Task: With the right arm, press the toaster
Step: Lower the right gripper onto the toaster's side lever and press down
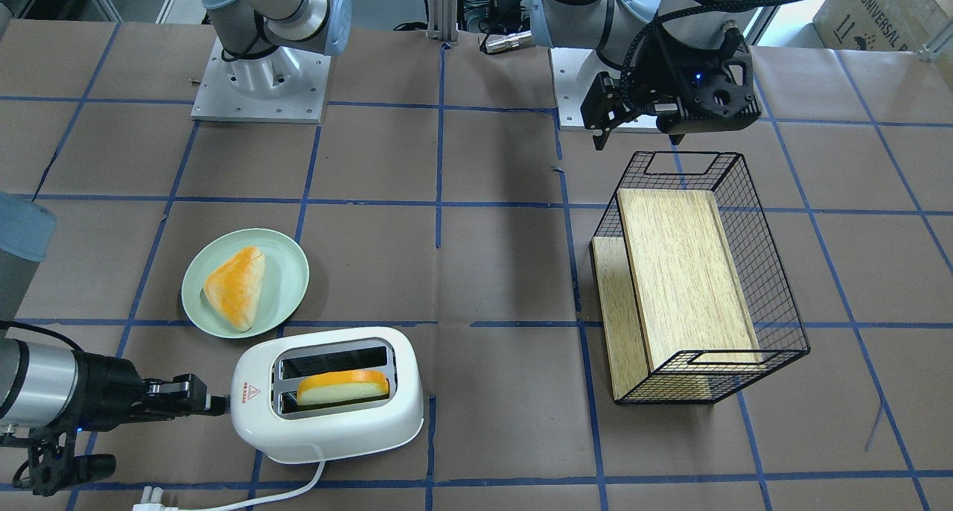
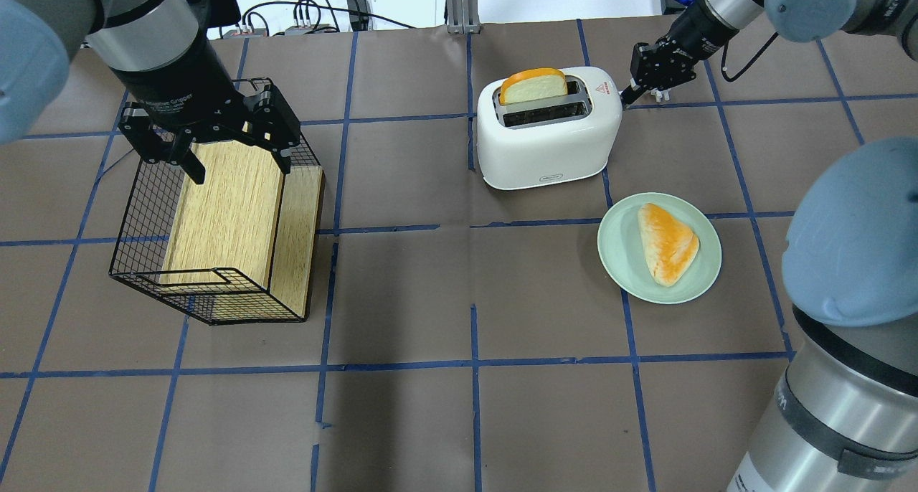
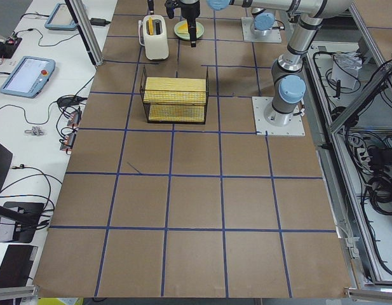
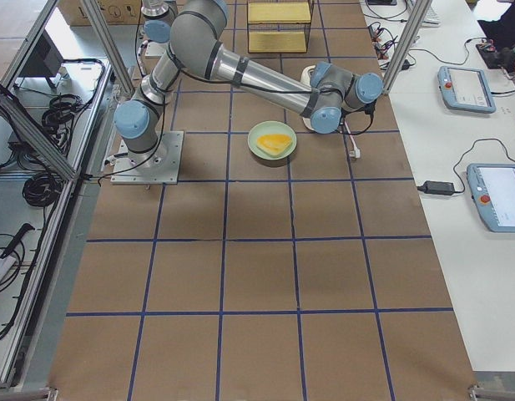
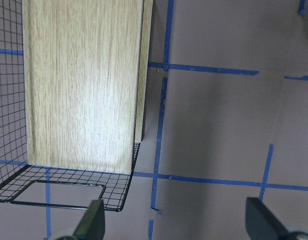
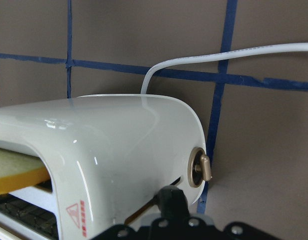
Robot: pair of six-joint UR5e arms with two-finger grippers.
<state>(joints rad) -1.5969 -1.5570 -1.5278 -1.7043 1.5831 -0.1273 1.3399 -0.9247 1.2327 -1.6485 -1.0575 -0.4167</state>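
The white toaster (image 1: 327, 429) stands near the table's edge, its red warning sticker (image 1: 252, 393) on the end facing my right gripper. A slice of toast (image 1: 342, 388) stands up out of one slot. My right gripper (image 1: 216, 404) is shut, its tip against the toaster's end face, just below the sticker in the overhead view (image 2: 627, 97). The right wrist view shows the tip (image 6: 168, 200) at that end beside a small round knob (image 6: 201, 167). My left gripper (image 2: 240, 166) is open and empty above the wire basket (image 2: 143, 262).
A pale green plate (image 1: 287, 261) with a triangular pastry (image 1: 238, 287) lies beside the toaster. The toaster's white cord and plug (image 1: 156, 505) run along the table's edge. The black wire basket (image 1: 774, 302) holds a wooden board (image 1: 685, 273).
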